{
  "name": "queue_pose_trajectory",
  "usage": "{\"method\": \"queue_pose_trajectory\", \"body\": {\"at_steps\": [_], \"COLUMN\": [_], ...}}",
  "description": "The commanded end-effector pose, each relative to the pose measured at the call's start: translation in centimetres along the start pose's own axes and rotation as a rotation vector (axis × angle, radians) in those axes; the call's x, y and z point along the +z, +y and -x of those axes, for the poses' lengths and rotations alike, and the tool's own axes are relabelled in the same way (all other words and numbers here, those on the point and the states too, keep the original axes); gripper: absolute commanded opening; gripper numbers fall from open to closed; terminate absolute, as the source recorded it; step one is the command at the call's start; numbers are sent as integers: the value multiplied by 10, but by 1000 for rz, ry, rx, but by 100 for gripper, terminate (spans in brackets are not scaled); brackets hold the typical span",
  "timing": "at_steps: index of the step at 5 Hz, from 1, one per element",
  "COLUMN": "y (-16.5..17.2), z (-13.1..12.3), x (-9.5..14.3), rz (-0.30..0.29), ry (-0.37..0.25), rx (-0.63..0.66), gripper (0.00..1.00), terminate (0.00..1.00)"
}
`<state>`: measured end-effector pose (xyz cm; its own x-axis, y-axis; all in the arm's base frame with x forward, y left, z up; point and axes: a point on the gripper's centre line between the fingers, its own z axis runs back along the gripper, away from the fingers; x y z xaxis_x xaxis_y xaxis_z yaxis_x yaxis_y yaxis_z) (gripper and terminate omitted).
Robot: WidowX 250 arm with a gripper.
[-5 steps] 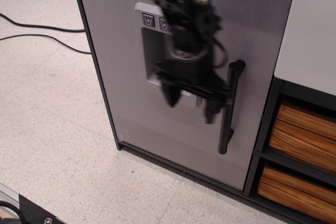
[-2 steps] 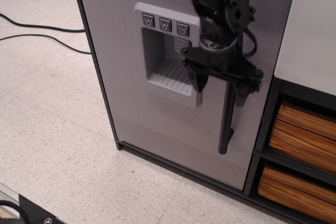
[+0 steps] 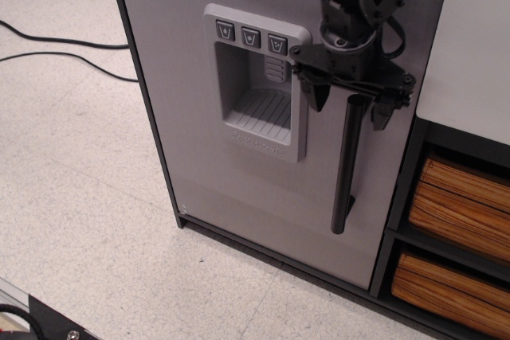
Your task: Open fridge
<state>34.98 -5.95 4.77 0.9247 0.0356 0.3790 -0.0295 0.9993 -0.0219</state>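
Observation:
The fridge [image 3: 191, 53] is a tall light-grey flat door in a dark frame, and it looks shut. Its recessed grey dispenser panel [image 3: 253, 77] carries three buttons. The vertical black bar handle [image 3: 347, 165] stands on the door's right side. My black gripper [image 3: 351, 109] hangs from above over the handle's top end. Its two fingers are spread, one left of the bar and one right of it. The bar's top sits between them, and I cannot tell whether the fingers touch it.
A white cabinet panel [image 3: 470, 45] stands right of the fridge, with wood-grain drawers [image 3: 462, 205] below it. Black cables [image 3: 64, 45] run across the speckled floor [image 3: 96, 220] at the left. A dark base corner [image 3: 48, 320] shows at the bottom left.
The gripper has moved right and up, from in front of the dispenser panel to the top of the handle bar. The panel is now uncovered. The door has not moved.

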Motion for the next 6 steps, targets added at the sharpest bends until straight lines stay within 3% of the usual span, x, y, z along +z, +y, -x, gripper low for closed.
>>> {"method": "queue_pose_trajectory", "body": {"at_steps": [1, 3, 5, 6], "y": [-5, 1, 29, 51], "z": [-13, 6, 52, 69], "x": [8, 19, 39, 47], "rz": [29, 32, 34, 73], "ry": [-52, -50, -46, 19], "rx": [-44, -54, -118, -140], "gripper": [0, 0, 0, 0], "terminate": [0, 0, 0, 0]}}
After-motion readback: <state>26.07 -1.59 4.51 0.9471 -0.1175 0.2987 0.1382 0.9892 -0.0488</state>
